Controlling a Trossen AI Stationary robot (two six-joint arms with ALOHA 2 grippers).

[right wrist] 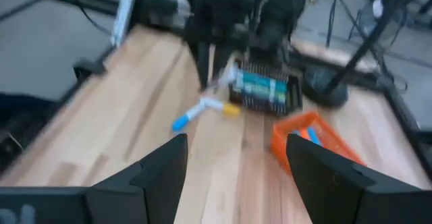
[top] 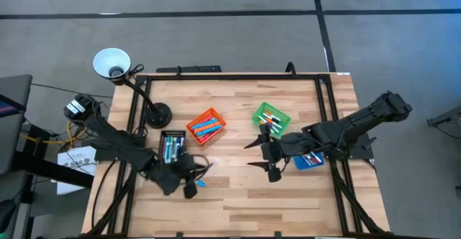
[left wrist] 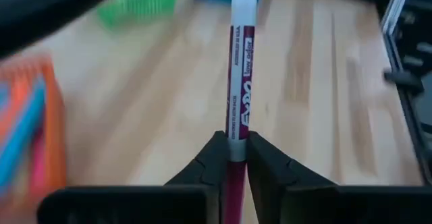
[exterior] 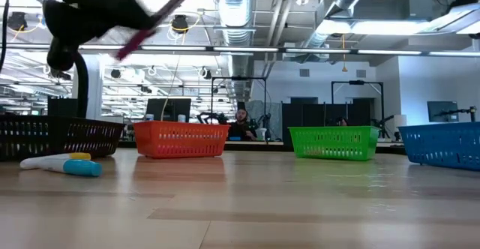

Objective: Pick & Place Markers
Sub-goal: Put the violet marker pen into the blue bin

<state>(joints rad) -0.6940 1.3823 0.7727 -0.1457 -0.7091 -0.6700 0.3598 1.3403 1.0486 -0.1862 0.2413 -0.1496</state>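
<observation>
The marker [left wrist: 239, 82] runs out of the left wrist view; the orange bin [left wrist: 30, 129] there is blurred and cropped.

Four bins sit on the surface: one black [top: 172, 147], one orange [top: 206, 125], one green [top: 271, 116] and one blue [top: 310, 160]. Two arms work over it. One marker [left wrist: 239, 82] is held, and two more [exterior: 60, 163] lie loose by the black bin.

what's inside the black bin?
The black bin holds teal and green markers lying side by side. The left gripper, shut on a magenta marker, partly covers it, so no count.
</observation>
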